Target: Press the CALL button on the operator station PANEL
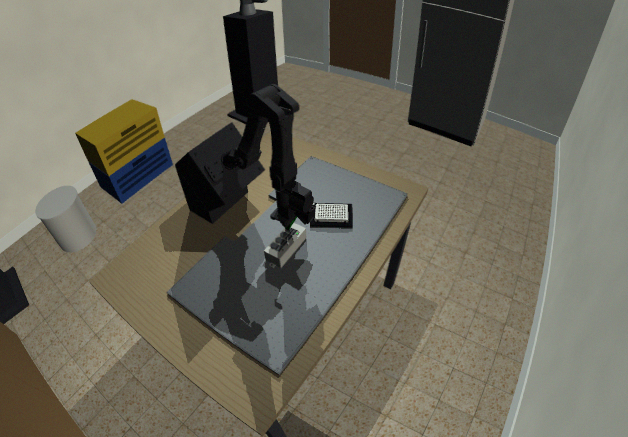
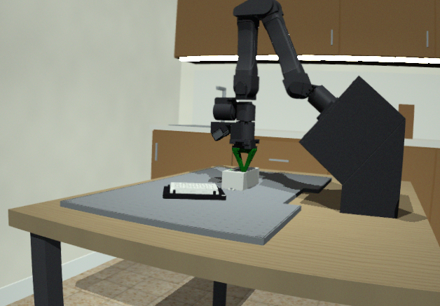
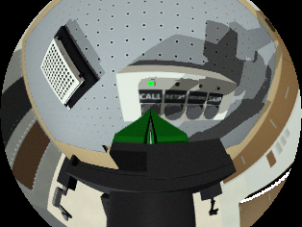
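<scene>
The pale grey box of the operator station PANEL (image 3: 173, 93) sits on the grey perforated mat (image 1: 324, 289) in the middle of the wooden bench (image 2: 319, 260), and in my wrist view its row of four dark push buttons runs left to right with the CALL button (image 3: 151, 109) at the left end, right under my tips. The printed word CALL is readable beyond it, and beyond that name one small green lamp (image 3: 151, 82) glows; the spots beyond the other three names look dark, though the far right one is small and shaded. I judge the press made and the main demand met: one lamp lit, the right one. My green claw (image 3: 151, 122) has its fingers drawn together with nothing between them, pointing straight down onto that left button, and I cannot tell whether the tips touch it or hover just above. What is left, as I see it, is only to lift away straight up without brushing a neighbouring button. The white 96-well plate E01 (image 1: 332, 212) lies flat in its black plate nest N1 (image 1: 331, 223), just beside the panel and apart from my arm.
</scene>
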### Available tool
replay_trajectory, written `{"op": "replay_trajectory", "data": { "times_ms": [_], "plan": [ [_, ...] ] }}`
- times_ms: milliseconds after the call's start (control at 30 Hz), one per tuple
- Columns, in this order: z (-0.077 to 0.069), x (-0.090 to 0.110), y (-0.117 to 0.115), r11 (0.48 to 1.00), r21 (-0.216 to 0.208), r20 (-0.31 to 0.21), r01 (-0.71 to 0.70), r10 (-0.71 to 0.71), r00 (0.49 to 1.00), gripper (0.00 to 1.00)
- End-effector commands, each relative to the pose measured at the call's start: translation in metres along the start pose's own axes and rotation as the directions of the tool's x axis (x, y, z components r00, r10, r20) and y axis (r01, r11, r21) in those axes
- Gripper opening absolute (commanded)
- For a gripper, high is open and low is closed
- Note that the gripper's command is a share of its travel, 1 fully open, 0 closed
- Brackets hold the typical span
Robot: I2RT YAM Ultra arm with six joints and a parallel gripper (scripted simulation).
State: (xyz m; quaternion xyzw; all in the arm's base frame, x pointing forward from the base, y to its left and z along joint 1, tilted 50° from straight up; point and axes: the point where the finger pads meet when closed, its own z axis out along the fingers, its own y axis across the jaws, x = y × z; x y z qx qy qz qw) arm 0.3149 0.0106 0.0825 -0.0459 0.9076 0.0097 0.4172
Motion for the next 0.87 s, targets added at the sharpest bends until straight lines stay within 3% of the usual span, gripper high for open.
{"op": "replay_trajectory", "data": {
  "times_ms": [0,833],
  "plan": [
    [0.0046,0.0013,0.0011,1.000,0.001,0.004,-0.002,0.002,1.000,0.00],
    [0.0103,-0.0015,0.0015,1.000,-0.001,0.010,-0.002,0.002,1.000,0.00]
  ]
}}
